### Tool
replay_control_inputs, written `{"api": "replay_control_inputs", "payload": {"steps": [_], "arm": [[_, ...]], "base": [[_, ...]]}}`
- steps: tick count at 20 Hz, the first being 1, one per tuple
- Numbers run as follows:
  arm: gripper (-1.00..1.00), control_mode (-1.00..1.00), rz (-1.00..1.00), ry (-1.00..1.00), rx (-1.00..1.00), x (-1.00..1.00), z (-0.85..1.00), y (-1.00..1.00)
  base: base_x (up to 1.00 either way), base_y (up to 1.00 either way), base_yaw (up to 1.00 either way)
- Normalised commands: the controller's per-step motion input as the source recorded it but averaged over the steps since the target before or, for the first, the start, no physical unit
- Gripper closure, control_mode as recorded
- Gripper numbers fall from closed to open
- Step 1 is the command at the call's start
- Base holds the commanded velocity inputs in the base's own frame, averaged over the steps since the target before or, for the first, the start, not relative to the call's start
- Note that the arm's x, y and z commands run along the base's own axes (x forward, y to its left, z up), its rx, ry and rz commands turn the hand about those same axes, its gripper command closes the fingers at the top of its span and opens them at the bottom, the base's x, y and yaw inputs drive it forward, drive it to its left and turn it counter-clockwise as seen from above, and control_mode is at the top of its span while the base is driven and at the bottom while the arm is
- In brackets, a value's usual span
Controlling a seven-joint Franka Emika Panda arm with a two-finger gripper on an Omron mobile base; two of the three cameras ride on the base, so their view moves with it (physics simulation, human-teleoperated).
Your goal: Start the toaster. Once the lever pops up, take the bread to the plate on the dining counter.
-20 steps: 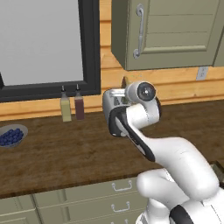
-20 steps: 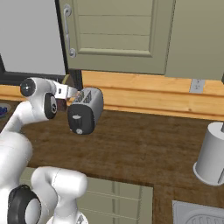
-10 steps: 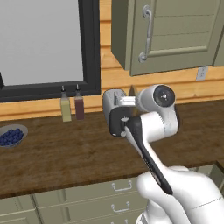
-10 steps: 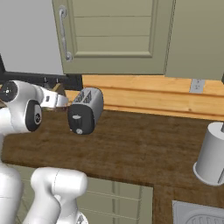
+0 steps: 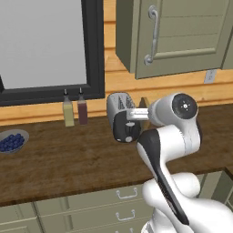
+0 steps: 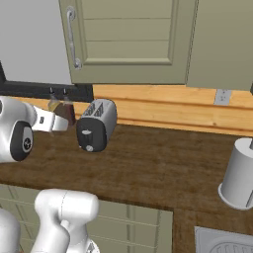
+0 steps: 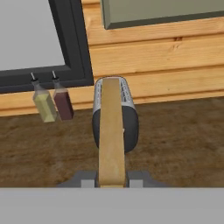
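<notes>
Far left on the dark wood tabletop (image 5: 68, 159) sits a grey bowl (image 5: 12, 141) of blueberries, close under the black-framed window (image 5: 45, 45). Next along, two small bottles stand side by side against the wooden wall, a yellowish bottle (image 5: 68, 112) and a dark red bottle (image 5: 82, 110) just beside it, both upright. Then comes the toaster (image 5: 122, 119), silver-grey with its black end panel turned toward the cameras, standing on the tabletop a little right of the bottles; in the right base view it is there too (image 6: 96, 125), angled, slots on top. The bread (image 7: 111, 131) is up off the toaster and in the air: in the hand view it is seen edge-on, a tall tan slab running from between the fingertips up across the toaster (image 7: 114, 114) behind it. The pincer (image 7: 111, 180) is clamped on the slice's near end, jaws drawn in tight against both faces, one finger (image 7: 85, 178) on each side. In the left base view a sliver of tan slice (image 5: 145, 103) peeks out just right of the toaster, by the arm's big round joint; in the right base view the bread (image 6: 55, 105) shows in front of the bottles. Above, olive cabinet doors (image 5: 182, 36) hang on the wall. Far right in the right base view stands a pale grey cylinder (image 6: 240, 173), well apart from the toaster.
</notes>
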Motion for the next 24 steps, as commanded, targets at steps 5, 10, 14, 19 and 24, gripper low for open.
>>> {"api": "replay_control_inputs", "payload": {"steps": [5,10,14,19,24], "arm": [[1.00,-1.00,0.00,0.00,0.00,0.00,0.00,0.00],[1.00,-1.00,0.00,0.00,0.00,0.00,0.00,0.00],[1.00,-1.00,0.00,0.00,0.00,-0.05,0.00,0.00],[1.00,1.00,0.00,0.00,0.00,-0.11,0.00,0.00],[1.00,1.00,0.00,0.00,0.00,0.00,0.00,0.00]], "base": [[0.00,0.00,0.00],[0.00,0.00,0.00],[0.00,0.00,0.00],[-0.80,0.00,0.06],[-0.99,0.00,0.50]]}}
